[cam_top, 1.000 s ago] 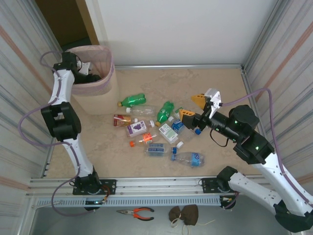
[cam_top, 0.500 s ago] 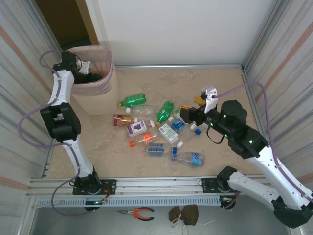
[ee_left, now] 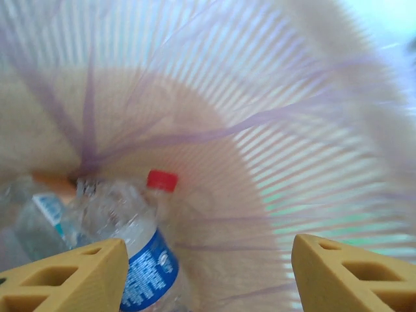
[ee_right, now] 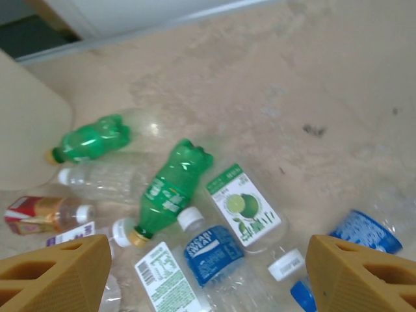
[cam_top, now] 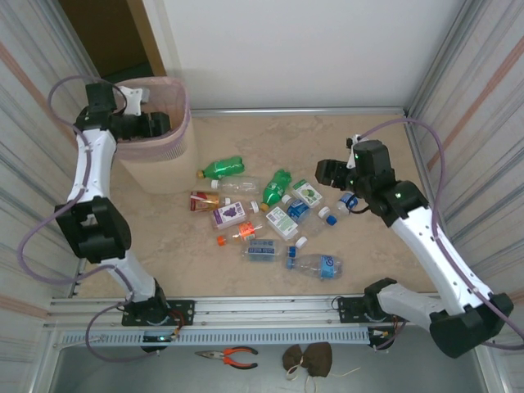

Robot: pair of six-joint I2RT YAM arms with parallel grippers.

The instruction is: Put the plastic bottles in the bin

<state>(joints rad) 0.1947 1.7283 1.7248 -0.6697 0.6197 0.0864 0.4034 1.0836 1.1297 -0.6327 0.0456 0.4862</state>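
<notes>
The left gripper (ee_left: 208, 260), spread and empty, hangs inside the bin (cam_top: 173, 139) at the counter's (cam_top: 377, 139) far-left corner above a bottle (ee_left: 140, 257) lying in it, while the right gripper (ee_right: 208, 266), likewise spread and empty, hovers over the bottles (cam_top: 232, 214) mid-counter, apparently to pick one.
</notes>
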